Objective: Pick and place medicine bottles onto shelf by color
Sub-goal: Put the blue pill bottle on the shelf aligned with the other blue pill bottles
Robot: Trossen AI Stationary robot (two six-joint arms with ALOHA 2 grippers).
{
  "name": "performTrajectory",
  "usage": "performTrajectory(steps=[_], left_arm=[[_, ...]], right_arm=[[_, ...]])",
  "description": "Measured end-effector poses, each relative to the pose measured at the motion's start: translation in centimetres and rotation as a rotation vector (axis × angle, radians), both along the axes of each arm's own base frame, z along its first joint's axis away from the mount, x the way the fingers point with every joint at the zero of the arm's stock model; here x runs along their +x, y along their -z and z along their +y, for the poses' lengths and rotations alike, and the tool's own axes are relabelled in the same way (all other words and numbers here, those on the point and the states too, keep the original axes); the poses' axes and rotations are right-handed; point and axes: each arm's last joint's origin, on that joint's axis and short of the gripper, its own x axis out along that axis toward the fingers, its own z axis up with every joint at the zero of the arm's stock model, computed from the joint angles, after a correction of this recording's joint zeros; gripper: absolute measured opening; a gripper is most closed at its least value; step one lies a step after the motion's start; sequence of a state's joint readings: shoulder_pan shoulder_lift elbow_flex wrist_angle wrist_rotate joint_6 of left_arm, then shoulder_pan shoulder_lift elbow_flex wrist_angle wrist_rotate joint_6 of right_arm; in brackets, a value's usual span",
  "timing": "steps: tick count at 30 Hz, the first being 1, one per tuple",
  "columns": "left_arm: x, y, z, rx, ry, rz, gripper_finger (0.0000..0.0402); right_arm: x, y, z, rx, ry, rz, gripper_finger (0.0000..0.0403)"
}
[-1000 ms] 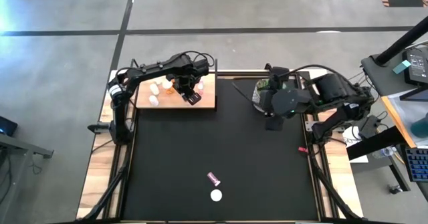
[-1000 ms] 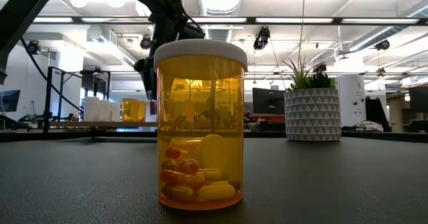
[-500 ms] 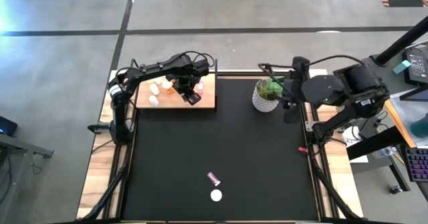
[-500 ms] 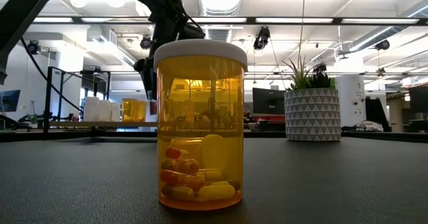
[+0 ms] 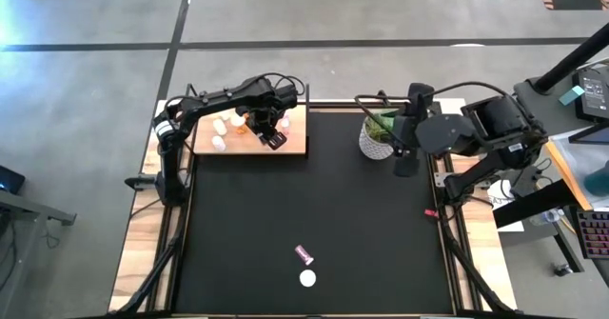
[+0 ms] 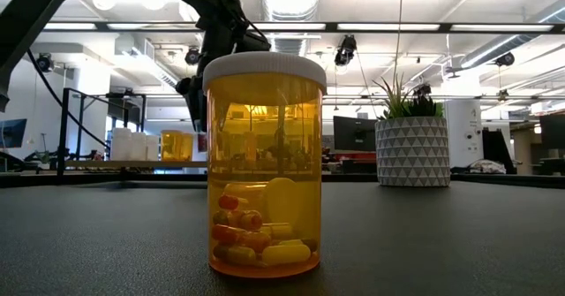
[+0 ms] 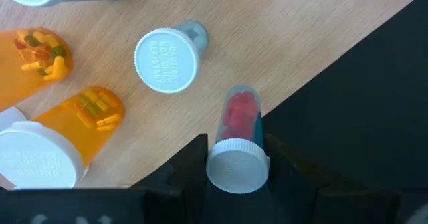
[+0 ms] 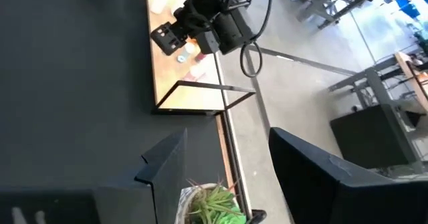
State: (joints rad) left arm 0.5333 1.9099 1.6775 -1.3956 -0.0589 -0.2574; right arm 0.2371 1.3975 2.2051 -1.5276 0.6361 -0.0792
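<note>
Red-filled medicine bottle [image 7: 238, 144] standing at the shelf [image 7: 281, 57] edge, clamped between left hand [image 7: 235, 158] fingers; right hand [image 8: 224, 158] open, empty.

Black bench [image 5: 314, 195]: shelf [image 5: 295, 140] at far-left corner, plant pot [image 5: 377, 136] beside; two bottles [image 5: 304, 266] well away, near edge.

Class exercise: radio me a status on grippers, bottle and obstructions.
Left gripper shut on red-pill bottle over shelf edge. Right gripper open, empty, above plant pot. Nothing blocking.
</note>
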Motion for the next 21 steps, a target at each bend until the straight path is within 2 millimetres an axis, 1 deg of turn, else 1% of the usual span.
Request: performTrajectory(steps=[14, 21], left_arm=[[0.14, 0.03, -0.27, 0.000, -0.016, 0.000, 0.0118], [-0.02, 0.79, -0.61, -0.018, -0.014, 0.026, 0.0118]], right_arm=[[-0.12, -0.11, -0.15, -0.037, 0.035, -0.011, 0.0203], [-0.12, -0.11, -0.15, -0.042, 0.030, -0.007, 0.0203]])
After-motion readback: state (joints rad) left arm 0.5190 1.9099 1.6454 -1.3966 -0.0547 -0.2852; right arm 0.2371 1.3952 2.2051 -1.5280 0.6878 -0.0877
